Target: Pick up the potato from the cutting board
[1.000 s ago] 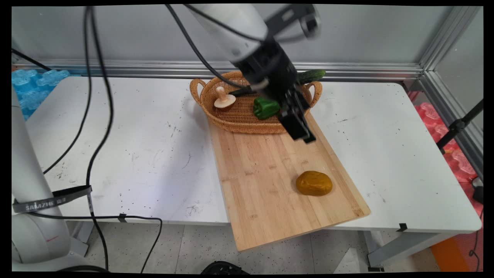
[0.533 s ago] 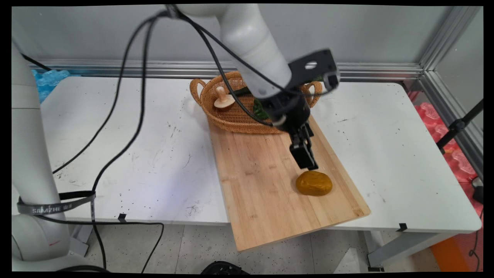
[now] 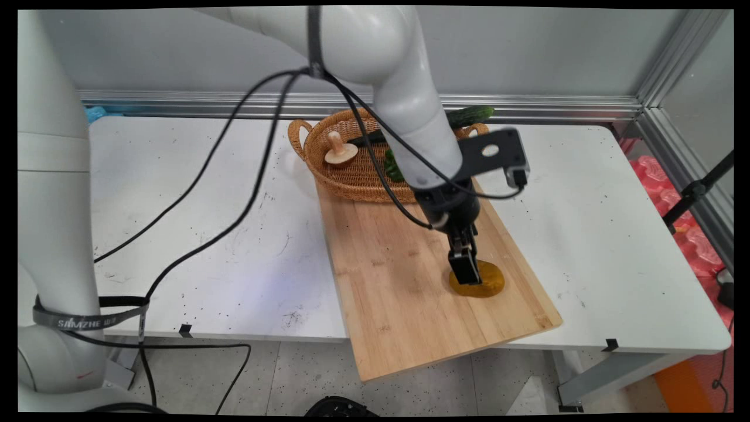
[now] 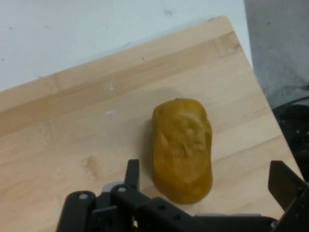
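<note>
Scanning across from nine o'clock on the white table (image 3: 193,223): bare scuffed surface there, with black cables (image 3: 205,170) draped over it. Moving toward centre, up at twelve o'clock sits the wicker basket (image 3: 351,179), and inside it a mushroom (image 3: 340,151) lies on the nine o'clock side, a green pepper (image 3: 394,167) peeks out beside the arm, and a cucumber (image 3: 471,115) pokes over the rim at the basket's one o'clock. The basket's near edge rests on the far end of the wooden cutting board (image 3: 398,281), which runs down from there toward five o'clock and overhangs the table's near edge.

And here is the action: the gripper (image 3: 466,275) is right down over the potato (image 3: 489,280), a yellow-brown lump lying on the board toward its five o'clock corner. From the main view the black fingers stand in front of the potato's nine o'clock side and cover part of it.

The hand view settles it: the gripper (image 4: 207,181) is spread wide, one finger at the potato's (image 4: 182,147) nine o'clock, the other out at three o'clock, the potato lying lengthwise between them. There is clear board (image 4: 72,135) showing between the three o'clock finger and the potato; the nine o'clock finger is just beside it, contact not clear.
</note>
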You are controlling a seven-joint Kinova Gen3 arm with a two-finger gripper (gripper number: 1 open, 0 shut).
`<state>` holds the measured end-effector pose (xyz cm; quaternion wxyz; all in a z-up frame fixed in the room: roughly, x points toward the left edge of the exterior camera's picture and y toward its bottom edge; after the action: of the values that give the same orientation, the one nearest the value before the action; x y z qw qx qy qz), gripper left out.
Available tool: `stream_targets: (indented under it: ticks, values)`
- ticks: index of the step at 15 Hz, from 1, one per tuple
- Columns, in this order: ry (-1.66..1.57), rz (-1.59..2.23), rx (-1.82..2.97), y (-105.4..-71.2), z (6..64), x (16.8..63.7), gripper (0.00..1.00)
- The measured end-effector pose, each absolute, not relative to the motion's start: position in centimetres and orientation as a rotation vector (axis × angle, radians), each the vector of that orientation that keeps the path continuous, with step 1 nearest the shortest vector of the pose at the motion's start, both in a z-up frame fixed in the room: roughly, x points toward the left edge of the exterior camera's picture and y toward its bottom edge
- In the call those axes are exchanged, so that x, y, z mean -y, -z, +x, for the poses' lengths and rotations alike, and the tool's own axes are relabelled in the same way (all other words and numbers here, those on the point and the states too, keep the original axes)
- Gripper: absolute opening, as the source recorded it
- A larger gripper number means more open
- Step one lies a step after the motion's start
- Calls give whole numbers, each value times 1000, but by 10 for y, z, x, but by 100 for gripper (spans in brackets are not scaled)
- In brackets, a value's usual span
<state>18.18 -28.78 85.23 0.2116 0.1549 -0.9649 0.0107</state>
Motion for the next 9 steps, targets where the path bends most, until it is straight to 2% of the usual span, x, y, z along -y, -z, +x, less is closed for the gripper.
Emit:
stream_targets:
  ticks: [9]
  values:
    - [-34,401,2746,-808,154,299,100]
